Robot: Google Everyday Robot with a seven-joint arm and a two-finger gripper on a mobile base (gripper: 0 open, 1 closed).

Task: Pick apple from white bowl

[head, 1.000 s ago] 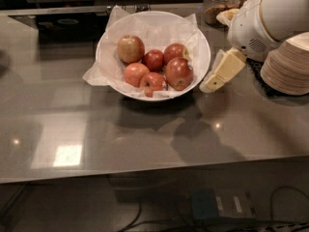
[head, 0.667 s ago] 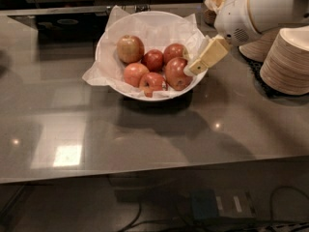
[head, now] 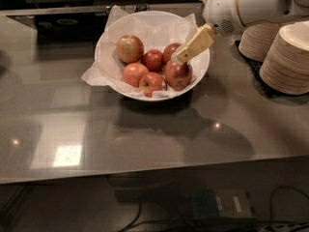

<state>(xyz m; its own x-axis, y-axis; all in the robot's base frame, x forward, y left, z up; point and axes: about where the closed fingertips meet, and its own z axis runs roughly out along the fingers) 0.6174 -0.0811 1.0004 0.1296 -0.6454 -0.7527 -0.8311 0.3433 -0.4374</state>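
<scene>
The white bowl (head: 203,69) stood on the grey, glossy tabletop (head: 145,144), toward its far edge, lined with crumpled white paper (head: 96,73) that spilled over the rim on the left side. Inside, the apple (head: 129,48), the largest and palest of the fruit, yellowish-tan with a red-orange blush, lay at the back left of the bowl against the paper. Smaller red apples (head: 153,60) sat just beside it and toward the front, and a big dark-red apple (head: 178,75) lay at the right side of the bowl. The gripper (head: 181,56), cream-coloured, reached down at a slant from the white arm (head: 241,6) at the upper right, with its tip over the bowl's right half, right at the top of the big dark-red apple; whether it touched that apple could not be told. It was apart from the pale apple, with the smaller red apples between them. The jaws were wide apart, and nothing was seen held in them. Stacks of cream paper plates (head: 285,57) stood on the tabletop to the right of the bowl.
</scene>
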